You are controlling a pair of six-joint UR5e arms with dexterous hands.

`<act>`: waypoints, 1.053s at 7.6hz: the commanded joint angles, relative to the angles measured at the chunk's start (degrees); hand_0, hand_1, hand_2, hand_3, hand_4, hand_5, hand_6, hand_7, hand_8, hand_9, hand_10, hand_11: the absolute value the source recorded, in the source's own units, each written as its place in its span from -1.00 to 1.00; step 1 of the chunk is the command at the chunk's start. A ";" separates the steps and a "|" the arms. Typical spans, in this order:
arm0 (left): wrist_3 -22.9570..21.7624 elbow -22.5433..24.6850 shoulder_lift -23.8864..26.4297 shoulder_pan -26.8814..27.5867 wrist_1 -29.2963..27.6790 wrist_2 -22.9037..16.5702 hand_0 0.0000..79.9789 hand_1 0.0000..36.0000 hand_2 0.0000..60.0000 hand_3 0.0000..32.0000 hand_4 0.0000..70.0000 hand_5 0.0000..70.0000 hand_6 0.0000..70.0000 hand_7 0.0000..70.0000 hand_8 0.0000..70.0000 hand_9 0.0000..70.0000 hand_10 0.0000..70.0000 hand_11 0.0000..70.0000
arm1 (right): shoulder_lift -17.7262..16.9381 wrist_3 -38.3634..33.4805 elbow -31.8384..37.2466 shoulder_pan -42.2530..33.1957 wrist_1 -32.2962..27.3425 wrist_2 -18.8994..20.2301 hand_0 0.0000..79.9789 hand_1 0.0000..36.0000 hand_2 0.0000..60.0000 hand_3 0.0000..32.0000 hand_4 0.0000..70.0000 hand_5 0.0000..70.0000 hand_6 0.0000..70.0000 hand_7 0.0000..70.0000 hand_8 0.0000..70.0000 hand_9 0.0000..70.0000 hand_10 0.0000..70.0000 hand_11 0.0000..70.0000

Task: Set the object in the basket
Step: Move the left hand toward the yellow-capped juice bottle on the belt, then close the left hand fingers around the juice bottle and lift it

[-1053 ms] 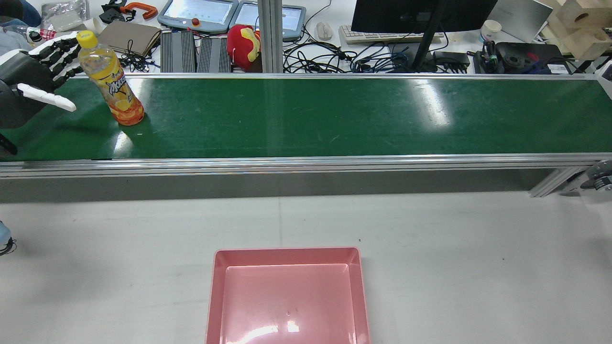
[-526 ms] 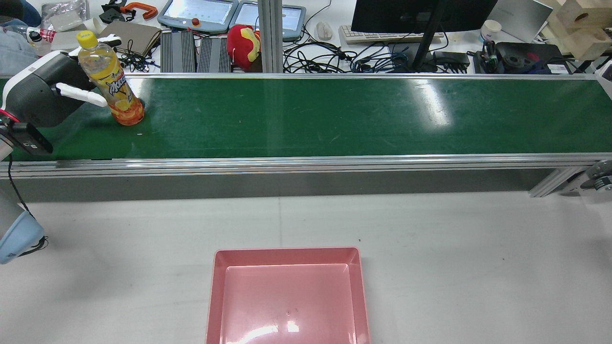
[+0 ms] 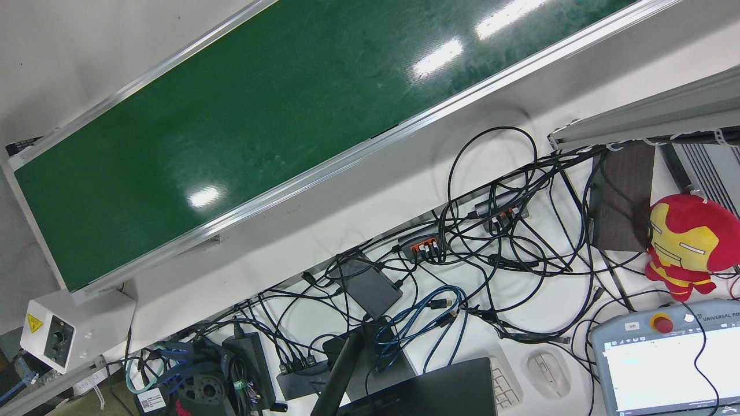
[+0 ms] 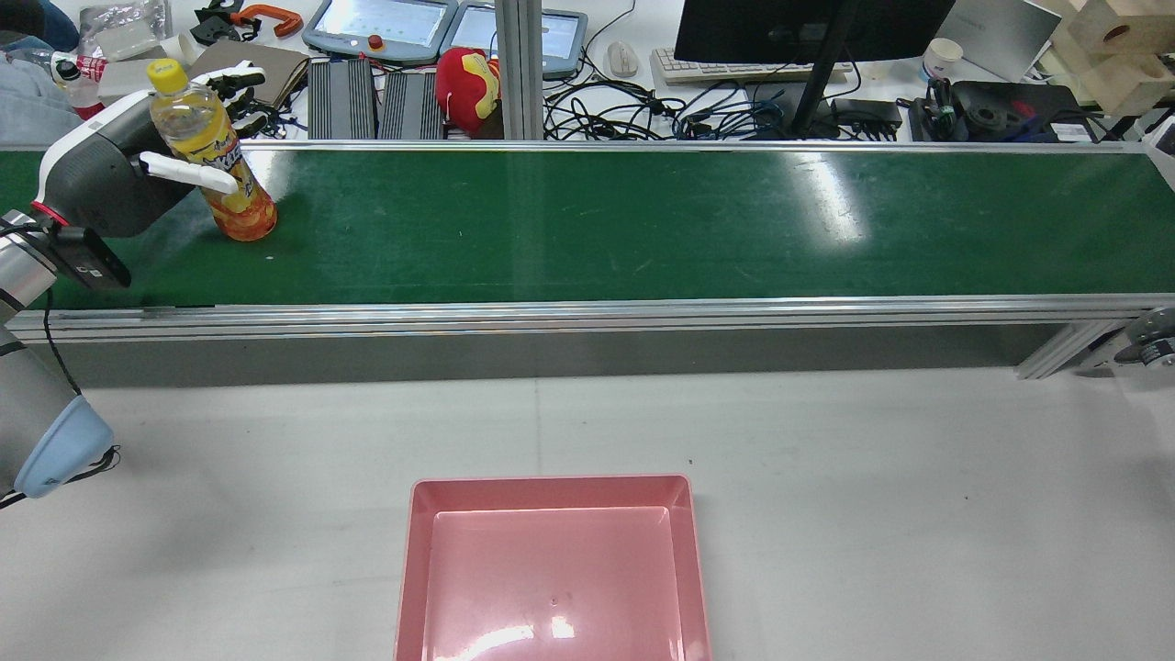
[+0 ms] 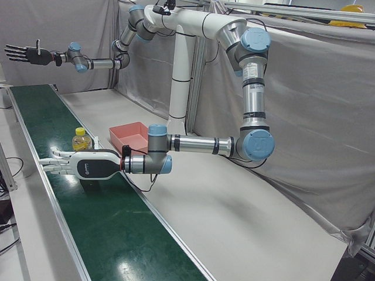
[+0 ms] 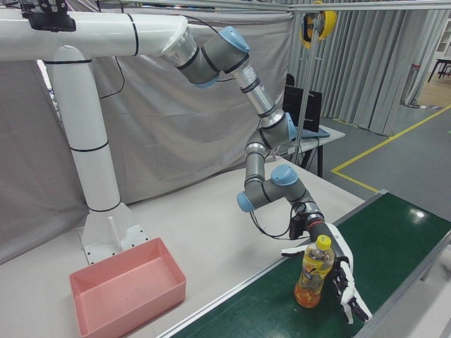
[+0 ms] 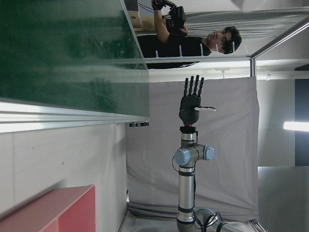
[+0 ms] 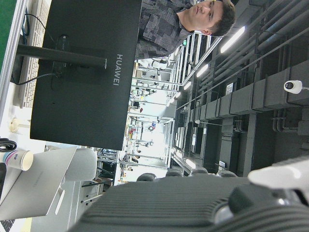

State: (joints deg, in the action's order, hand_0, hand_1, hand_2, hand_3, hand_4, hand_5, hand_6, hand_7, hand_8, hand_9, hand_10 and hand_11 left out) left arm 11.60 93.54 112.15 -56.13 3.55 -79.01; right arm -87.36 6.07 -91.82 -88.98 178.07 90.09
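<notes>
A bottle of orange drink with a yellow cap (image 4: 216, 156) stands upright at the left end of the green conveyor belt (image 4: 587, 225). My left hand (image 4: 115, 179) is open beside it, with the thumb across its front and the fingers stretched out behind it. The right-front view shows the bottle (image 6: 313, 278) in front of the left hand's (image 6: 338, 266) palm with the fingers straight. The left-front view also shows the bottle (image 5: 81, 139) and the left hand (image 5: 88, 165). My right hand (image 5: 26, 54) is open and raised high over the belt's far end. The pink basket (image 4: 551, 491) sits empty on the white table.
Past the belt's far edge lies a desk with cables (image 4: 643, 115), teach pendants (image 4: 381, 28), a red plush toy (image 4: 466, 87) and a monitor (image 4: 808, 28). Aluminium rails (image 4: 587, 312) border the belt. A white table (image 4: 826, 459) lies between the belt and the basket.
My left hand has moved right along the belt to the bottle. Its thumb now crosses the bottle's front and its fingers reach behind. The bottle has not moved.
</notes>
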 commanded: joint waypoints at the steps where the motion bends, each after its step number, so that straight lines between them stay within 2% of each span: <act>1: -0.09 0.50 1.49 0.50 3.19 0.00 0.59 0.12 -1.00 -1.00 -0.64 -0.21 -1.00 -0.89 -1.00 -1.00 -0.82 -0.66 | 0.00 0.00 -0.03 -0.05 0.00 0.00 -1.00 -1.00 -1.00 -1.00 -1.00 -1.00 -1.00 -1.00 -1.00 -1.00 -1.00 -1.00; 2: 0.00 0.59 2.80 0.50 6.52 0.00 0.50 0.11 -0.90 -1.00 -0.48 0.51 -1.00 -0.80 -0.86 -0.80 -0.62 -0.38 | 0.00 0.00 -0.03 -0.05 0.00 0.00 -1.00 -1.00 -1.00 -1.00 -1.00 -1.00 -1.00 -1.00 -1.00 -1.00 -1.00 -1.00; 3: 0.00 0.59 3.08 0.50 7.60 0.00 0.58 0.27 -0.12 -1.00 0.97 1.00 -0.77 -0.56 -0.54 -0.33 -0.11 0.35 | 0.00 0.00 -0.03 -0.05 0.00 0.00 -1.00 -1.00 -1.00 -1.00 -1.00 -1.00 -1.00 -1.00 -1.00 -1.00 -1.00 -1.00; 4: 0.09 0.59 3.17 0.59 8.22 -0.09 0.83 0.29 0.47 -1.00 1.00 1.00 0.40 0.36 0.55 1.00 0.58 1.00 | 0.00 0.00 -0.12 -0.05 0.00 0.00 -1.00 -1.00 -1.00 -1.00 -1.00 -1.00 -1.00 -1.00 -1.00 -1.00 -1.00 -1.00; 5: 0.09 0.59 3.17 0.59 8.57 -0.09 0.63 0.30 1.00 -1.00 1.00 1.00 0.96 0.91 1.00 1.00 0.85 1.00 | 0.00 0.00 -0.12 -0.05 0.00 0.00 -1.00 -1.00 -1.00 -1.00 -1.00 -1.00 -1.00 -1.00 -1.00 -1.00 -1.00 -1.00; 6: -0.17 0.85 3.60 0.50 8.75 -0.35 0.50 0.37 1.00 -1.00 1.00 1.00 1.00 1.00 1.00 1.00 0.77 1.00 | 0.00 0.00 -0.12 -0.05 0.00 0.00 -1.00 -1.00 -1.00 -1.00 -1.00 -1.00 -1.00 -1.00 -1.00 -1.00 -1.00 -1.00; 7: -0.09 2.77 3.61 0.50 10.06 -0.52 0.48 0.49 1.00 -1.00 1.00 1.00 1.00 1.00 1.00 1.00 0.75 1.00 | 0.00 0.00 -0.12 -0.05 0.00 0.00 -1.00 -1.00 -1.00 -1.00 -1.00 -1.00 -1.00 -1.00 -1.00 -1.00 -1.00 -1.00; 8: 0.09 6.70 3.43 0.85 11.98 -0.70 0.49 0.64 1.00 -1.00 1.00 1.00 1.00 1.00 1.00 1.00 0.78 1.00 | 0.00 0.00 -0.20 -0.05 0.00 0.00 -1.00 -1.00 -1.00 -1.00 -1.00 -1.00 -1.00 -1.00 -1.00 -1.00 -1.00 -1.00</act>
State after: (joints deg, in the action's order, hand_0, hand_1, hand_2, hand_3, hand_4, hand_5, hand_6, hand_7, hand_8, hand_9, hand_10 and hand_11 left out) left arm 11.53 95.14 115.63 -55.61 12.72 -79.37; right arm -87.36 6.06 -91.93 -89.03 178.07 90.09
